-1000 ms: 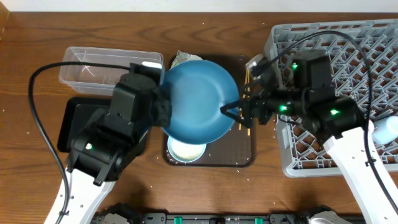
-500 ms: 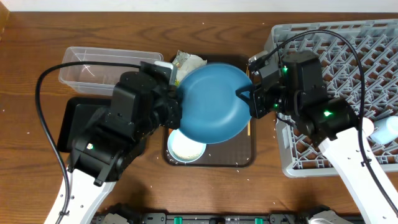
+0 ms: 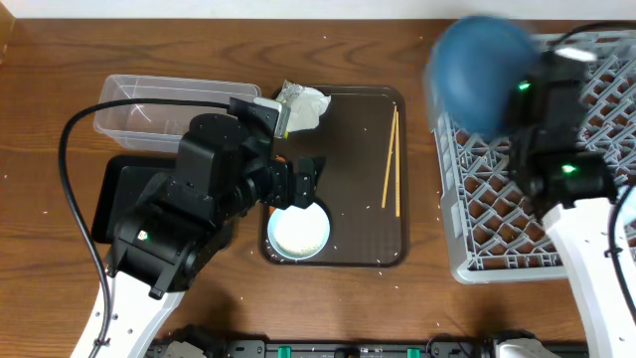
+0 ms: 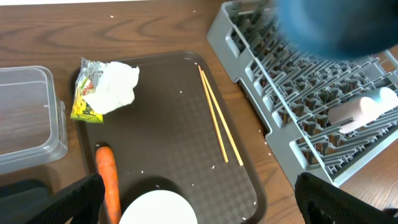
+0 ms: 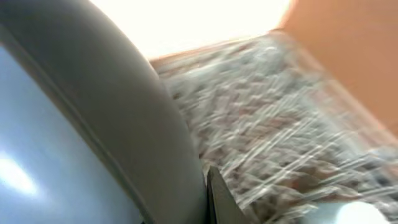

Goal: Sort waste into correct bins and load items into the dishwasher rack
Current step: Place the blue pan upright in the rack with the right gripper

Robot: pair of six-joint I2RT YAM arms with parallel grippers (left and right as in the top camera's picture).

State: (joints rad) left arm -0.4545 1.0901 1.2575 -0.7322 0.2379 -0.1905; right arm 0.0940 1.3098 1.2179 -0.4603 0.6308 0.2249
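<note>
The blue bowl [image 3: 482,70] has left the tray [image 3: 358,149]: your right hand [image 3: 525,99] now clamps it above the left edge of the rack [image 3: 477,199]. Your left hand [image 3: 303,181] released it and hovers empty, fingers spread apart, beside the white bowl [image 3: 298,234].

Wood-grain tabletop [image 3: 199,40], clear glossy plastic tub [image 3: 149,114], matt grey plastic rack [image 4: 292,118], textured brown tray [image 4: 168,112], pale wooden chopsticks [image 4: 216,118].

A robot lab bench: wooden table [image 3: 199,40], cabled arm [image 3: 189,204], dishwasher rack [image 3: 477,229].
</note>
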